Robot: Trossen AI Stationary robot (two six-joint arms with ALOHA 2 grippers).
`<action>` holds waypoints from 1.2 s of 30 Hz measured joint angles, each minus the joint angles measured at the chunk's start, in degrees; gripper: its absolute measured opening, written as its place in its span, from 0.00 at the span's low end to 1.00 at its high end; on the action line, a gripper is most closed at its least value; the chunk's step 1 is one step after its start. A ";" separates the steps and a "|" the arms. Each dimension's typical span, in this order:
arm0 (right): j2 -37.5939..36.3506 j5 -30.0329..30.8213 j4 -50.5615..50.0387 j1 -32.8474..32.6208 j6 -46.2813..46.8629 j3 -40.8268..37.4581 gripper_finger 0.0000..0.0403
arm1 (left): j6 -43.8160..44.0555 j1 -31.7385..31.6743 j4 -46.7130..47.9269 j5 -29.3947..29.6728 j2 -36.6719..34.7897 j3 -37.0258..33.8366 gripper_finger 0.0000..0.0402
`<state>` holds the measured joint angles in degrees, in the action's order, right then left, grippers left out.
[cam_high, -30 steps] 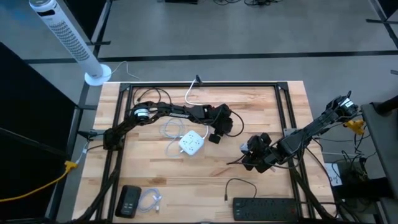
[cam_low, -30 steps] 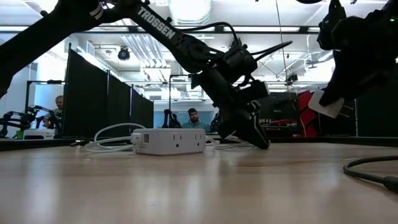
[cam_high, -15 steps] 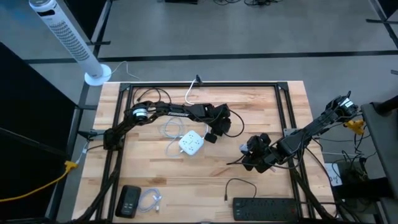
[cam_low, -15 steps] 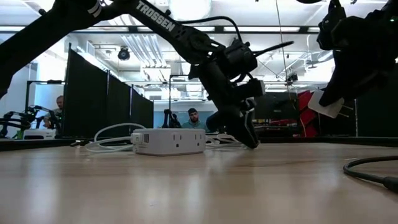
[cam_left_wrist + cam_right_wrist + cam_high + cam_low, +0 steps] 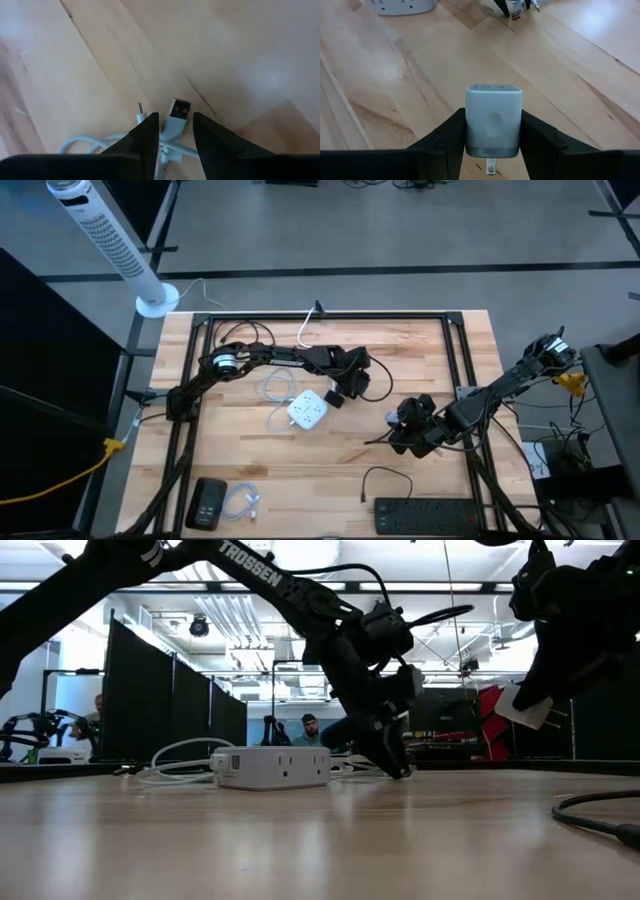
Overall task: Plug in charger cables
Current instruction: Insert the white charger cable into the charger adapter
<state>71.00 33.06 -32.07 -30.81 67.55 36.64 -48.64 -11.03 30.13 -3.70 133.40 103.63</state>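
Left gripper [image 5: 172, 131] neared cube [image 5: 310, 409], not yet holding a cable [image 5: 176, 117].

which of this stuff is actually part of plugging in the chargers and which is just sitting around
Part of the job:
white cable with USB plug, between left gripper fingers
white charger block, held by right gripper
white socket cube

Lying about:
black power strip
black device
tower fan

Light: bright, even, from ceiling fixtures [image 5: 305, 558] seen in the low view.
Backlight: left arm [image 5: 330, 615] is a dark silhouette in the low view.
Glare: pale sheen on the worktop [image 5: 250, 60] in both wrist views.
Shadows: soft, faint.
Focus: near worktop blurred in the low view; wrist views soft at the edges.
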 joint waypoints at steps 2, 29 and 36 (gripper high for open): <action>0.00 0.00 0.04 0.09 0.00 0.00 0.36 | -0.90 -0.01 0.90 2.01 0.00 1.13 0.28; -0.07 -0.04 1.54 0.09 2.08 -0.02 0.36 | -1.86 -1.62 5.80 -2.60 2.64 1.47 0.24; -0.07 -0.07 1.55 0.09 2.08 -0.02 0.36 | -1.87 -1.55 7.35 -1.64 2.69 1.78 0.12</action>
<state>70.94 32.98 -30.52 -30.72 69.63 36.62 -50.51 -12.57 37.47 -5.34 136.09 105.40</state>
